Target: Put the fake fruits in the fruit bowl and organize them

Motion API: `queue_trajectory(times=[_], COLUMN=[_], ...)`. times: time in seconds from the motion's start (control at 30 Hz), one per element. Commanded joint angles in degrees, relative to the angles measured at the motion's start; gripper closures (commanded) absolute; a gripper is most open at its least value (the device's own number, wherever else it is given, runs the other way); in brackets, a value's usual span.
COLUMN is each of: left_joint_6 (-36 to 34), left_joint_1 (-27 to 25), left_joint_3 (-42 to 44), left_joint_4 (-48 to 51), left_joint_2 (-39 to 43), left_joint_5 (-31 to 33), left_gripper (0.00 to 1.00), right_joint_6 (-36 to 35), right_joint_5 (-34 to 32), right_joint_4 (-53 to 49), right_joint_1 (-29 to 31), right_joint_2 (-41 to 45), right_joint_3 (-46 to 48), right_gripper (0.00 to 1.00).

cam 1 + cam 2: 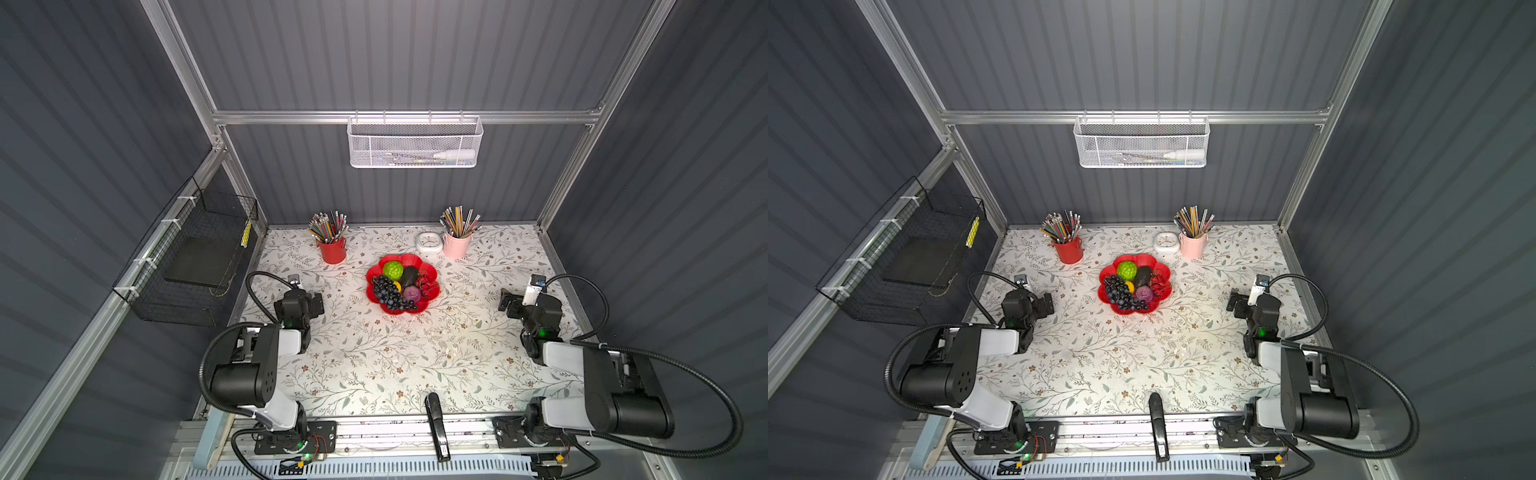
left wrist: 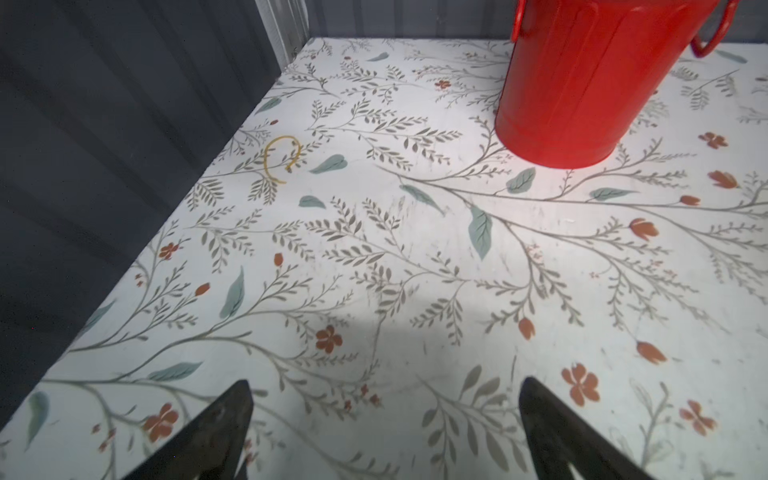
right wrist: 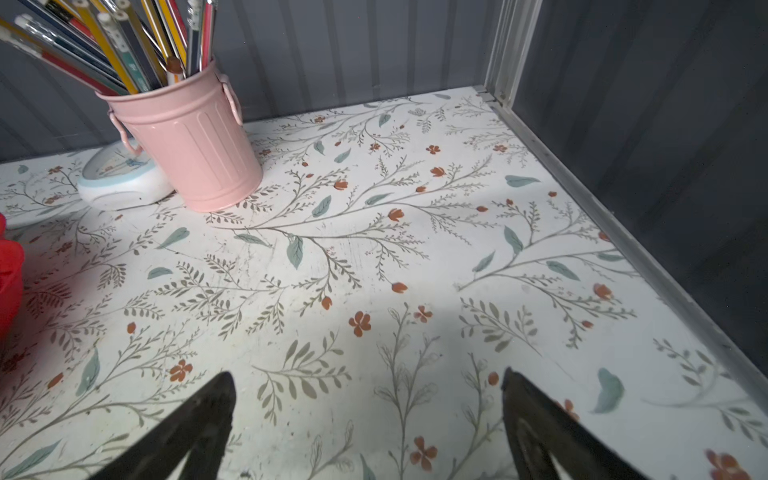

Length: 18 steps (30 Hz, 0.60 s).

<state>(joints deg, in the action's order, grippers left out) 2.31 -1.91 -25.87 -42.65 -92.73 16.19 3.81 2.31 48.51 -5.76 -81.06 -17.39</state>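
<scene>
— Fruit bowl (image 1: 416,261): mid-table, toward the back, between the red pencil cup (image 1: 332,250) and the pink pencil cup (image 1: 456,246). Grape bunch (image 1: 388,293), lime-green ball (image 1: 392,270), avocado (image 1: 409,276), purple fruit (image 1: 412,293), cherries (image 1: 428,284), a sliver of yellow pear (image 1: 397,286): all inside the rim already. No fruit visible on the floral table (image 1: 374,365).

— And the grippers?

— Left gripper (image 2: 384,419) spread wide, empty, parked low near the left wall. Right gripper (image 3: 368,415) likewise wide and empty, near the right edge. Both well apart from the bowl.

— So placing looks done; only tidying left, if anything?

— Probably. Grapes draped close to the front petals, near the rim; worth a nudge inward. Best done from above with one arm, slowly, jaws narrowed first to avoid catching neighbours.

— Risks?

— Light plastic, round shapes: likely to roll or hop out under a sideways push. Shallow dish, likely to slide too. Gentle contact, no pressing on the rim.
</scene>
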Motion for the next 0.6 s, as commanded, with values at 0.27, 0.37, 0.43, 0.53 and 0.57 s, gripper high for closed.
queue_trajectory(times=[0.27,0.37,0.43,0.53,0.57], left_joint_6=[-1.7,-1.7,-1.9,-1.9,-1.9], left_joint_1=[-1.0,-1.1,-1.1,-1.1,-1.1], left_joint_3=[-0.5,-0.3,-0.2,-0.1,-0.1], left_joint_4=[-11.6,-11.6,-11.9,-11.9,-11.9], left_joint_2=[-5.8,-5.7,-5.6,-5.6,-5.6], left_joint_5=[-3.5,-3.7,-3.9,-3.9,-3.9], left_gripper=[0.00,0.00,0.00,0.00,0.00], right_joint_6=[1.7,2.2,2.2,2.1,2.0], right_joint_5=[1.3,-1.2,-1.0,-0.9,-0.3], right_joint_4=[10.2,10.7,10.0,10.2,9.8], right_joint_1=[-0.4,-0.3,-0.3,-0.2,-0.2], right_joint_2=[-2.4,-2.4,-2.2,-2.3,-2.3], right_joint_3=[0.4,0.6,0.5,0.5,0.2], right_gripper=[0.01,0.01,0.01,0.01,0.01])
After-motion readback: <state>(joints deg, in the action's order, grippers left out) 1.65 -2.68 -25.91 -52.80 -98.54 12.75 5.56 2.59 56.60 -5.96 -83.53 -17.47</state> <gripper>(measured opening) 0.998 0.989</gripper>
